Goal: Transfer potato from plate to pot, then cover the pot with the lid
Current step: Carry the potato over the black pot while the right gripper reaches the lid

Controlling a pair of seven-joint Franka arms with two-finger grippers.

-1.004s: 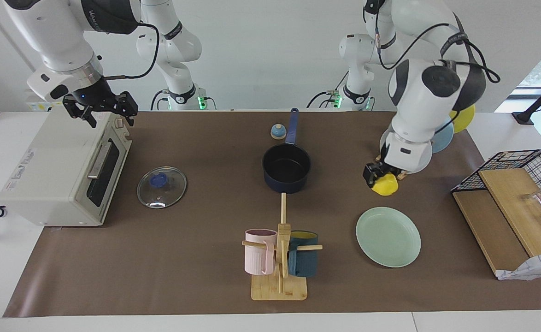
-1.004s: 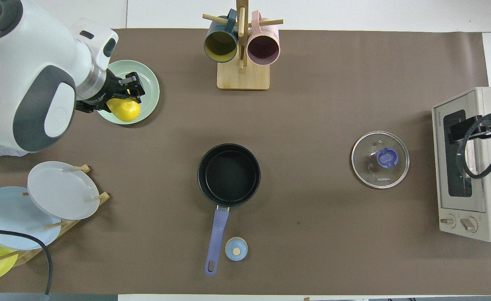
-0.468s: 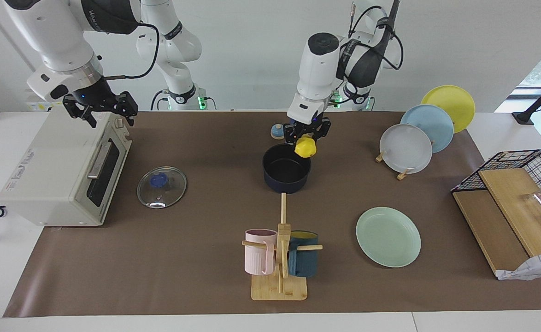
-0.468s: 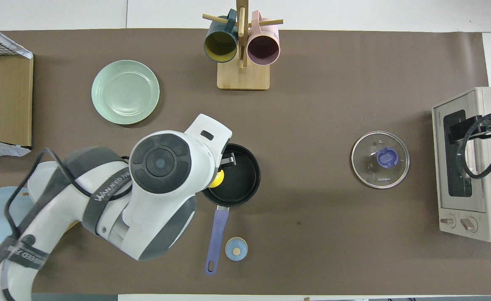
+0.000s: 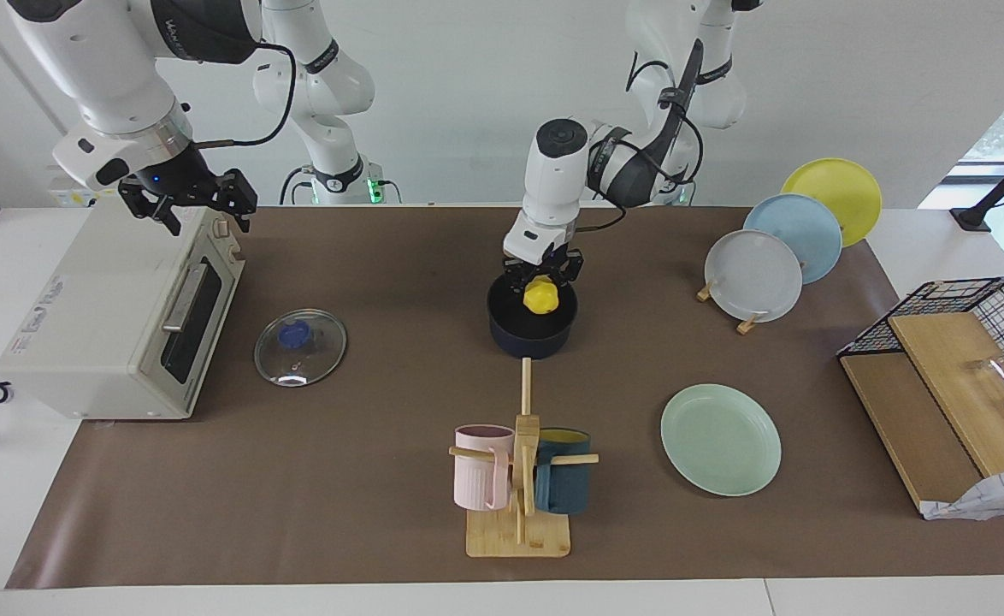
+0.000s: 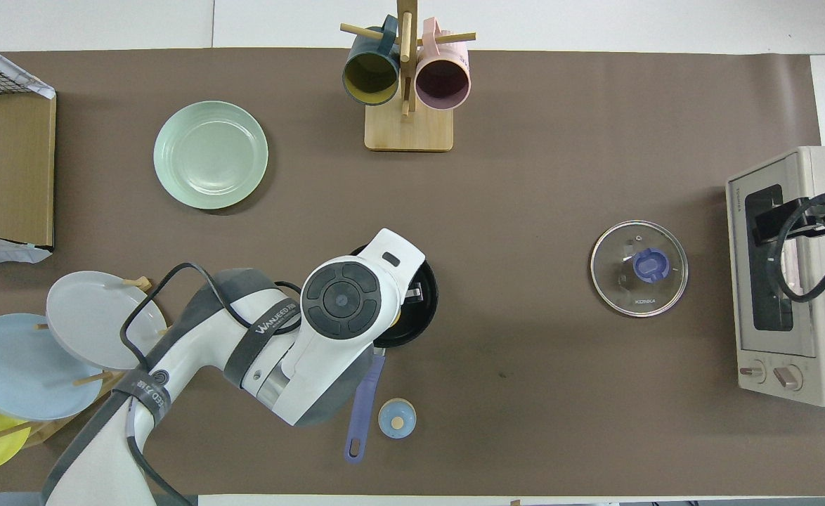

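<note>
I see my left gripper (image 5: 541, 291) clamped on the potato (image 5: 541, 296), over the pot (image 5: 532, 332), whose handle (image 6: 360, 411) points toward the robots. My right gripper (image 5: 197, 205) waits wide over the toaster oven (image 5: 117, 316).

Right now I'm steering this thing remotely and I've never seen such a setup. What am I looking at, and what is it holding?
Two robot arms stand at a table. One picture looks at them from across the table, the other looks down from above their end. The left gripper is shut on the yellow potato, held over the open pot. The green plate is bare. The glass lid lies flat beside the toaster oven. The right gripper waits open above that oven. Also there: a mug stand, a plate rack and a small bell.
</note>
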